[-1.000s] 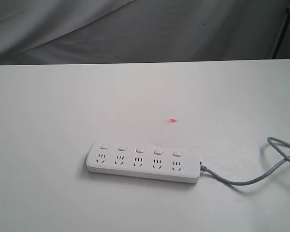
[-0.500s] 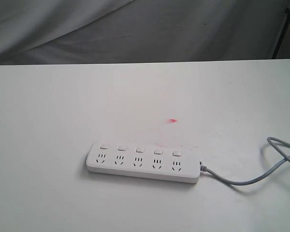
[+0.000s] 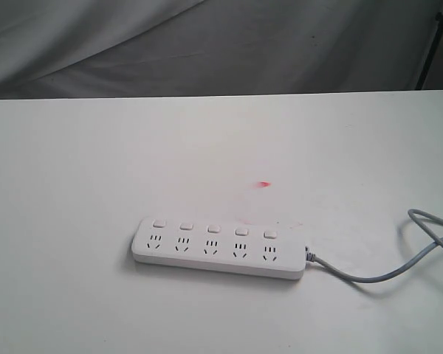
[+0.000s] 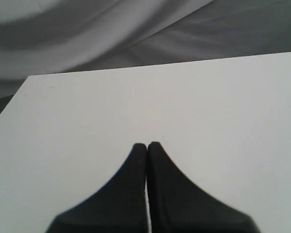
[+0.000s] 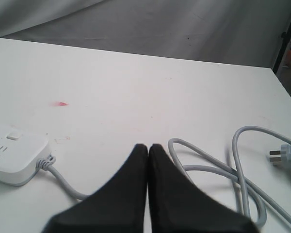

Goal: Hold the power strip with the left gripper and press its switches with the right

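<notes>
Flat on the white table point(image 3: 96, 184), toward the near edge in the exterior view, the power strip point(image 3: 218, 248), five switches point(image 3: 213, 228) in a row along its far side above the sockets, untouched, with the grey cable point(image 3: 384, 273) leaving its right end and looping off toward a plug point(image 5: 283, 156), and a small red mark point(image 3: 264, 184) on the tabletop just beyond. Near the cable's loops and apart from the strip's cabled end, the right gripper point(image 5: 148, 146), jaws pressed together on nothing. Over bare tabletop, the left gripper point(image 4: 147, 145), likewise closed tip to tip and empty, grey cloth point(image 4: 111, 29) behind the table.
</notes>
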You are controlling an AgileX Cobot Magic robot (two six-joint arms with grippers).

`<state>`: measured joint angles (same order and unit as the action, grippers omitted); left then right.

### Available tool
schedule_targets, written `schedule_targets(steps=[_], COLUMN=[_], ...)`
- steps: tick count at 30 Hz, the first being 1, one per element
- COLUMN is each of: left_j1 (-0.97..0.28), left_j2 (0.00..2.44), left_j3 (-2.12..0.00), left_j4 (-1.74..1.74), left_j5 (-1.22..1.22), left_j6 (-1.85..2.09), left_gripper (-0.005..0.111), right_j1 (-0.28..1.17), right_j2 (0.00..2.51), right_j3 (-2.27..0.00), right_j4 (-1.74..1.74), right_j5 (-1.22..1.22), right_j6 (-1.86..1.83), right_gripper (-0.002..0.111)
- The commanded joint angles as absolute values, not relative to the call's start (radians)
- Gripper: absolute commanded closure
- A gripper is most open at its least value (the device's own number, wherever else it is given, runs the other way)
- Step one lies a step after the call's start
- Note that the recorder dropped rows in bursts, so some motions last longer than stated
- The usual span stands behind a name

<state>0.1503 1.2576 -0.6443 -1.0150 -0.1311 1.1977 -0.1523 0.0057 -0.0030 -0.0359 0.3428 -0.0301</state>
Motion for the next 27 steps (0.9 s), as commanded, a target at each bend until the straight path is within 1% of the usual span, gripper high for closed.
schedule_targets(steps=[1,4,7,11,15,17,20,22,27], left_j1=[0.151,0.187,0.258,0.371,0.474,0.529,0.584,0.593,0.593], left_j2=[1.259,1.259,1.261,1.261,1.261,1.261,1.273,1.292,1.368], left_j3=[-0.657,-0.657,-0.657,-0.665,-0.704,-0.709,-0.709,-0.709,-0.699], left_j4=[-1.016,-1.016,-1.025,-1.117,-1.376,-1.545,-1.604,-1.602,-1.536], left_j5=[-0.192,-0.206,-0.177,-0.065,0.199,0.411,0.708,0.806,0.909], left_j6=[1.154,1.147,1.114,1.271,1.659,1.906,2.078,2.094,2.094], left_gripper=[0.106,0.106,0.106,0.106,0.106,0.106,0.106,0.106,0.106], right_j1=[-0.148,-0.148,-0.148,-0.148,-0.148,-0.148,-0.148,-0.148,-0.148], right_j2=[0.000,0.000,0.000,0.000,0.000,0.000,0.000,0.000,0.000], right_j3=[0.000,0.000,0.000,0.000,0.000,0.000,0.000,0.000,0.000], right_j4=[-0.034,-0.034,-0.034,-0.034,-0.034,-0.034,-0.034,-0.034,-0.034], right_j5=[0.341,0.341,0.341,0.341,0.341,0.341,0.341,0.341,0.341], right_j6=[-0.037,-0.037,-0.037,-0.037,-0.037,-0.037,-0.037,-0.037,-0.037], right_gripper=[0.108,0.108,0.108,0.108,0.108,0.108,0.108,0.108,0.108])
